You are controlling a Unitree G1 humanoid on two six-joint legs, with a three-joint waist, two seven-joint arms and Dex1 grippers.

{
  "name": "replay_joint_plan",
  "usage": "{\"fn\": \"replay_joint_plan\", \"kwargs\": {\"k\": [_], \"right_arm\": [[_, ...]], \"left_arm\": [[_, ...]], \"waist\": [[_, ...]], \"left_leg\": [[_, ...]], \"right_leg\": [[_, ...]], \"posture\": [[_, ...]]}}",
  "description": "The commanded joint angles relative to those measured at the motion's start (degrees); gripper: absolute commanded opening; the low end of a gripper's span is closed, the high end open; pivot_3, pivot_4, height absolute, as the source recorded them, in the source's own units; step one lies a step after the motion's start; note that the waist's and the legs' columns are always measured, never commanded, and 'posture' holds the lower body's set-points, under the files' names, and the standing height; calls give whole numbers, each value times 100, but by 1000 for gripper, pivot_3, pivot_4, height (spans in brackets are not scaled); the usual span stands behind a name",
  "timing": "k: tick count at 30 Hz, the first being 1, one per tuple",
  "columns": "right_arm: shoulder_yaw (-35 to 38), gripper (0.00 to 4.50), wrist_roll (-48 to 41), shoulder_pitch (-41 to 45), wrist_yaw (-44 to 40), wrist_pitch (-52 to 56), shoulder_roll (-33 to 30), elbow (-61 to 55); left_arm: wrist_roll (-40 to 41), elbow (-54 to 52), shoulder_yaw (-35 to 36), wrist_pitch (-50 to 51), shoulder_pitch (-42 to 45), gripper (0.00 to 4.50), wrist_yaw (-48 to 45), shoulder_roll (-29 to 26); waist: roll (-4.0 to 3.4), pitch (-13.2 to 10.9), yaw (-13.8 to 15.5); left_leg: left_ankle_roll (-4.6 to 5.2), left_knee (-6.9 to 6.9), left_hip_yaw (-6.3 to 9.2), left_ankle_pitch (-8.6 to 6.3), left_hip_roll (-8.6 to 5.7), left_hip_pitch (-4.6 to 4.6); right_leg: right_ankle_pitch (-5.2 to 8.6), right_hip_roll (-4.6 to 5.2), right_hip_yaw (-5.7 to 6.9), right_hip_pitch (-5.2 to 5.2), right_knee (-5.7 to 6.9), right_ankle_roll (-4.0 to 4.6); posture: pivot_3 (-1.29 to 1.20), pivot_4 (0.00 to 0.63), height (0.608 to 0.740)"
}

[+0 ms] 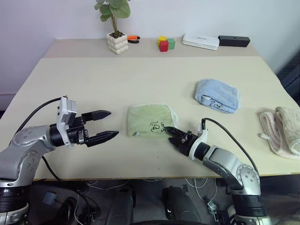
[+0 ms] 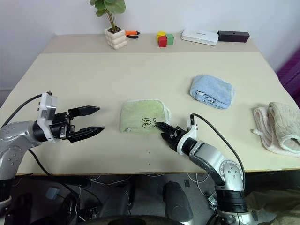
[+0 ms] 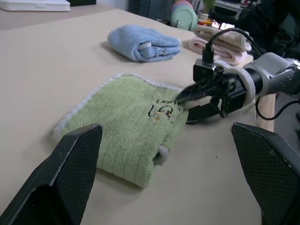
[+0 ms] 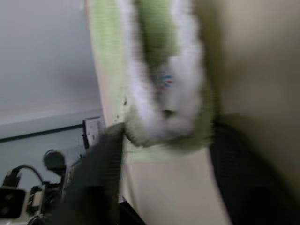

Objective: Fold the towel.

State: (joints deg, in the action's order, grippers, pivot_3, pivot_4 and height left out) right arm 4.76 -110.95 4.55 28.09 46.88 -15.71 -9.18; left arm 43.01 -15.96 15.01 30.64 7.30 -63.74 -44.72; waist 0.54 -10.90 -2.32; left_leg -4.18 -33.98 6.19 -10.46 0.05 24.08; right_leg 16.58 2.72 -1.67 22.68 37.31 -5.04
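Note:
The towel (image 1: 147, 119), light green with white edging and black writing, lies folded in the middle of the table. My right gripper (image 1: 169, 132) is at the towel's near right corner. In the left wrist view its black fingers (image 3: 190, 93) are pinched on the white edge of the towel (image 3: 126, 126). In the right wrist view that corner (image 4: 159, 47) sits between the two fingers. Left of the towel, my left gripper (image 1: 107, 124) hovers open and apart from the cloth, pointing toward it, with nothing between its fingers.
A folded light blue towel (image 1: 217, 95) lies beyond and right of the green one. A cream and pink towel (image 1: 283, 131) rests at the table's right edge. Along the back stand a potted plant (image 1: 117, 42), coloured blocks (image 1: 165, 43), a white box (image 1: 200, 41) and a black box (image 1: 233, 41).

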Motion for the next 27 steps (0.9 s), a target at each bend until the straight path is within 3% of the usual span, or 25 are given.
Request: {"fn": "replay_joint_plan", "kwargs": {"k": [1, 3, 14, 22, 27], "right_arm": [[-16, 737, -77, 28, 23, -62, -7, -111], [-11, 19, -105, 48, 56, -96, -7, -118], [32, 19, -204, 283, -179, 72, -168, -154], [344, 19, -205, 976, -552, 394, -325, 318], [228, 19, -198, 861, -565, 459, -450, 435]], "left_arm": [[96, -157, 201, -52, -31, 4500, -8, -64], [102, -149, 200, -52, -55, 4500, 0, -61], [207, -125, 245, -50, -58, 4500, 51, 6], [367, -107, 369, -13, 9, 4500, 203, 33], [364, -256, 353, -27, -158, 4500, 309, 88]], "waist": [[1, 1, -5], [3, 2, -10], [0, 1, -8], [-1, 0, -11], [-1, 0, -4]], "left_leg": [[0, 0, 0, 0, 0, 0], [0, 0, 1, 0, 1, -2], [0, 0, 0, 0, 1, -3], [0, 1, -2, 0, 1, 0], [3, 1, -2, -1, 0, 3]], "right_leg": [[0, 0, 0, 0, 0, 0], [0, -3, 0, -1, 0, 0], [0, -1, 0, -1, 0, 1], [-1, -4, 0, 3, 1, 1], [-1, -4, 0, 3, 1, -1]], "posture": [[0, 150, 740], [0, 150, 740], [0, 150, 740], [0, 150, 740], [0, 150, 740]]}}
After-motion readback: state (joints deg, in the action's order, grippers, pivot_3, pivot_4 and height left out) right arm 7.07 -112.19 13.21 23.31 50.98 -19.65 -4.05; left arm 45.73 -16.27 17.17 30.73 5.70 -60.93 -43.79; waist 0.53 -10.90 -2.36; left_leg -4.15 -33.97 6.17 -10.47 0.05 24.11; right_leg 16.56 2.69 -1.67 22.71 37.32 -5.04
